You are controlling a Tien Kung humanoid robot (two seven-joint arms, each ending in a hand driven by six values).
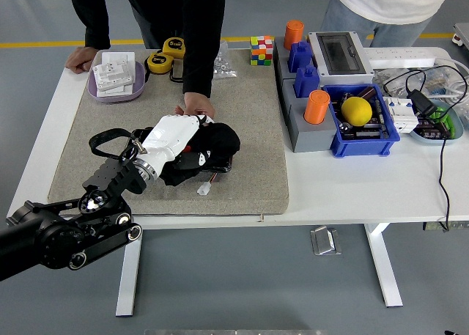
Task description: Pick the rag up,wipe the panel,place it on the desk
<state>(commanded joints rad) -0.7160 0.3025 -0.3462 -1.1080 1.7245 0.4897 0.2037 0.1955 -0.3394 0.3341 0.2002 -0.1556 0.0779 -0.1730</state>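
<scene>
The white table (pixel 344 192) is mostly covered on its left side by a big grey mat (pixel 249 122), and that's where everything is happening. Over on the right a grey block (pixel 297 133) with blue and orange pegs is parked, with a blue bin (pixel 363 141) holding a yellow ball (pixel 357 111) just beside it and a grey box with a dark window (pixel 338 54) at the far side. A purple tray (pixel 110 91) sits at the far left corner of the mat.

The black left arm (pixel 66 232) is brought in from the lower left, and the white left hand (pixel 172 138) is laid right on top of the black rag (pixel 212 146), near the middle of the mat. The fingers are buried in the cloth and clamped on it. A person's hand (pixel 195 106) is planted on the mat just at the far side of the rag. The right arm isn't seen at all.

So the wiping step looks to be the one in hand, with the rag going back and forth over the black panel under it. For the next move, the wiping would be carried on, then the rag placed on the desk, with that person's hand kept clear of.
</scene>
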